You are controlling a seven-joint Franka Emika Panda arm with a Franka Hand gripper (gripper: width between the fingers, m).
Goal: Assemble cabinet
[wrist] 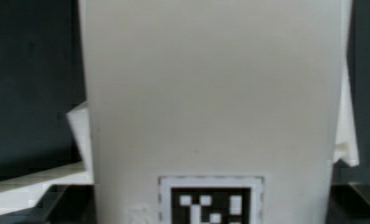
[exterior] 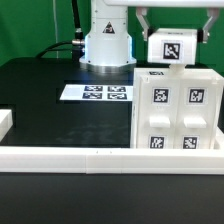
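Note:
The cabinet box (exterior: 175, 110) stands upright at the exterior view's right, just behind the border rail, with several square tags on its front. My gripper (exterior: 172, 30) is above the box's top and is shut on a thick white block (exterior: 170, 47) that bears tags on its front and top. The block hangs just above the box's top; I cannot tell if they touch. In the wrist view the same block (wrist: 208, 90) fills the middle, with a tag (wrist: 210, 205) at one end. The black fingertips show at the lower left and lower right there.
The marker board (exterior: 100, 93) lies flat in front of the robot base (exterior: 105, 45). The long white L-shaped border rail (exterior: 90, 155) runs along the front edge, with its short arm (exterior: 6, 122) at the exterior view's left. The tabletop is black.

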